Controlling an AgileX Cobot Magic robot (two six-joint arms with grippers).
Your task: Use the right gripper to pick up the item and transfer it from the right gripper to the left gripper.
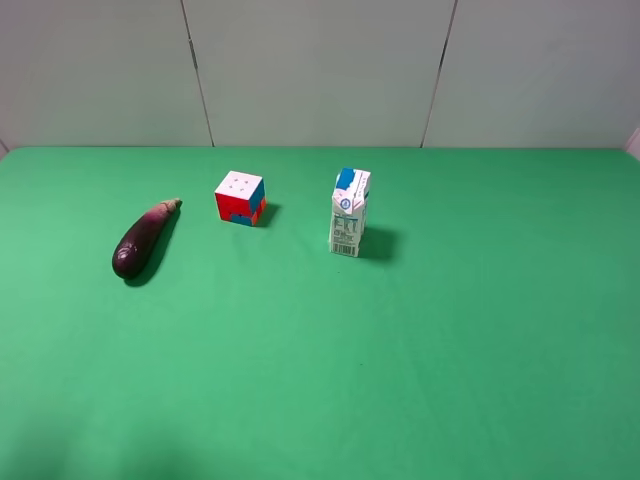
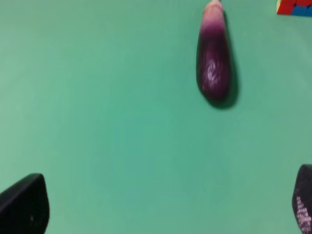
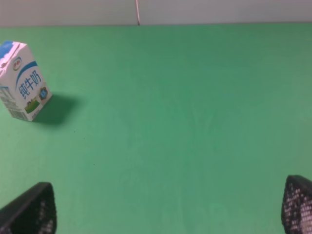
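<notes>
Right pincer [image 3: 168,207]: released, two black fingertips at the frame's lower corners, wide gap between, nothing in it. Bare green desk [image 3: 195,122] below. Milk carton [image 3: 20,80] upright ahead of it and off to one side, well apart, casting a shadow on the cloth. Pale wall with a seam beyond the desk's far edge.

Left pincer [image 2: 161,204]: also released, fingertips spread to both lower corners, nothing held. Eggplant [image 2: 213,58] lies ahead of it on the cloth, well clear of both tips, rounded dark end nearer the pincer, pale stem end pointing away. A corner of the cube [image 2: 294,7] shows past the stem end, apart from it.

High view: neither arm visible. Eggplant [image 1: 142,240] on the left part of the desk [image 1: 400,380], lying flat, slanted, stem toward the far right, fat end toward the near left. Cube [image 1: 240,198] just right of the stem, near but not touching, white face up, red and blue sides. Carton [image 1: 349,212] right of the cube, about mid-desk, standing, blue cap. The three are in a rough row, each apart from the next.
</notes>
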